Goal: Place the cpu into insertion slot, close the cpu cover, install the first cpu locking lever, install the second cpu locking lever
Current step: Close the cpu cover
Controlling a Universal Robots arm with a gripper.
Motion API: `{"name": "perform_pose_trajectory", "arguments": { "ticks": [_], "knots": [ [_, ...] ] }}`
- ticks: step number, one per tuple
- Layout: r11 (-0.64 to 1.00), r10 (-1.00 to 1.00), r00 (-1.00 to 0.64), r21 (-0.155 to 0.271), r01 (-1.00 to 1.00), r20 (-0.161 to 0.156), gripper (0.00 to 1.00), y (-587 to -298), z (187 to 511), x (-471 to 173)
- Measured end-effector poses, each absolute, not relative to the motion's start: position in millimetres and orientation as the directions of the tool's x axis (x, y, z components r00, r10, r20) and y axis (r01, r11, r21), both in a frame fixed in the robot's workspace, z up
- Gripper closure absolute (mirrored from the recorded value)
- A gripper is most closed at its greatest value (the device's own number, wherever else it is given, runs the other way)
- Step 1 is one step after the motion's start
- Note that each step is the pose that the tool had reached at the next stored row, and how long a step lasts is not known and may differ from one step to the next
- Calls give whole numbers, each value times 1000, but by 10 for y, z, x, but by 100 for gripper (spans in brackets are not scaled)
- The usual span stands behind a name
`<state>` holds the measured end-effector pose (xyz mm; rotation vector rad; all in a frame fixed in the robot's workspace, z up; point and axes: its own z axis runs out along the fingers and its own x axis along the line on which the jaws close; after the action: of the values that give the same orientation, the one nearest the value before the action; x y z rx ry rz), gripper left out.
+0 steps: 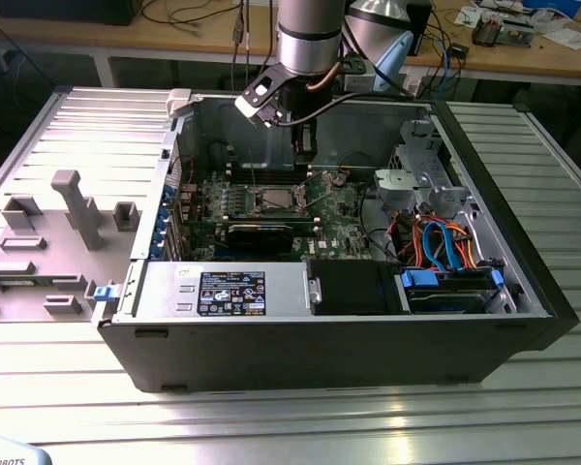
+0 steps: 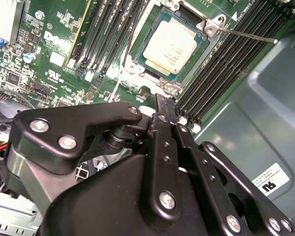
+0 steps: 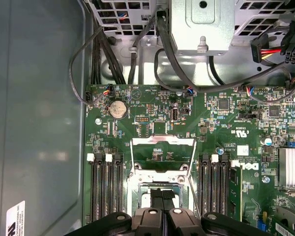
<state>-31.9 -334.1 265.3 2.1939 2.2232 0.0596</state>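
Silvery-grey square cpu (image 2: 173,48): lies flat in the shiny-rimmed square insertion slot (image 2: 142,22), at the far side of the open black case (image 1: 368,339). Thin silver windowed cpu cover (image 3: 162,140): raised, apparently to keep the socket accessible. Black gripper (image 3: 162,196): just above the slot, fingers together, empty.

The exterior view stands off above one long side of the open computer case (image 1: 320,349) on the ribbed desk (image 1: 271,407). It looks down at a slant and takes in the whole case and the arm (image 1: 310,39) reaching into it. The first wrist view looks squarely down on the motherboard (image 3: 152,108) from close by, over the gripper (image 3: 162,196). The second wrist view looks slantwise past the gripper's black links, closer still, at the insertion slot (image 2: 137,66). All three share that slot and the memory slots (image 2: 226,59) flanking it.
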Motion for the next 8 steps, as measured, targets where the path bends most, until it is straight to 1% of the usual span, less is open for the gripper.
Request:
{"name": "perform_pose_trajectory", "arguments": {
  "ticks": [8],
  "knots": [
    [13,1000,-14,39,999,14,89,-3341,2654,-318]
  ]
}}
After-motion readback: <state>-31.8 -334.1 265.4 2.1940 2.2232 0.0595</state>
